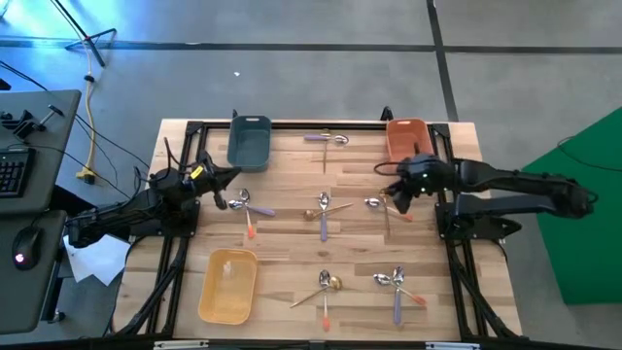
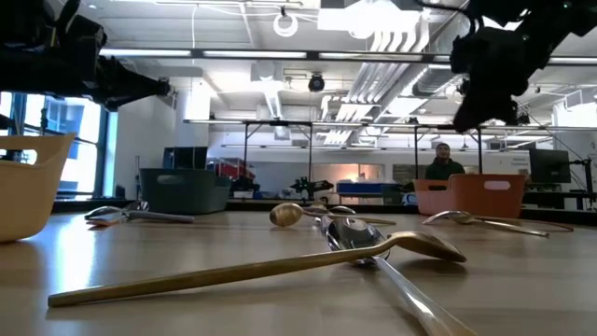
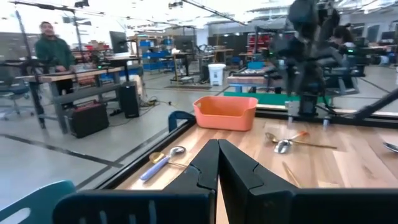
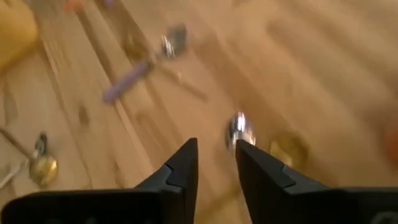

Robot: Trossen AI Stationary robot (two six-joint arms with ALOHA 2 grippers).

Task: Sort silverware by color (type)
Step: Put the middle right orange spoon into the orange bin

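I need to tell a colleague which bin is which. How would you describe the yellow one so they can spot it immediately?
Look at the wooden table from above. At its near-left corner lies the yellow bin, lying alone; the blue-grey bin and orange bin both sit along the far edge.

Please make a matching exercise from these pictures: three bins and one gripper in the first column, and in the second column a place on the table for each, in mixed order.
Column one:
1. blue-grey bin
2. orange bin
3. yellow bin
4. right gripper

Column two:
A. near edge, left side of the table
B. far edge, right side
C. above a spoon, right of centre
D. far edge, left side

Pairs: 1-D, 2-B, 3-A, 4-C
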